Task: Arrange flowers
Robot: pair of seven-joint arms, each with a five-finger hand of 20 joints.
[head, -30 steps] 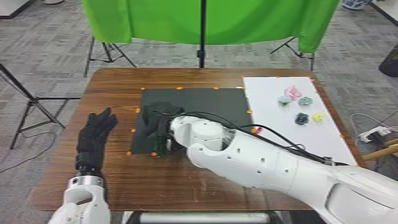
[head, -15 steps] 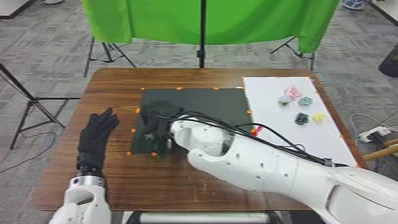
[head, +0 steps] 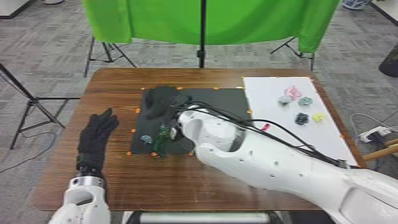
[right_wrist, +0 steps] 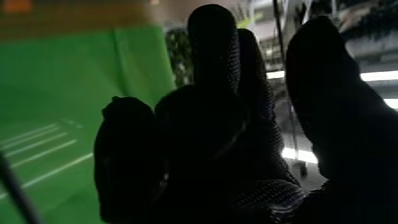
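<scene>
1. Head view. The right hand (head: pixel 161 100) lies over the far left part of the dark mat (head: pixel 228 98), apart from a green item (head: pixel 160 142) with a blue-grey bloom (head: pixel 147 138) beside it. A pink flower (head: pixel 292 92), a yellow flower (head: pixel 318 117) and others occupy the white sheet (head: pixel 269 107). The left hand (head: pixel 91 137) rests with fingers straight. Probable step: between placements; the next calls for fetching another flower.
2. Right wrist view. Fingers partly curled, thumb well apart; no grasped object is visible.
</scene>
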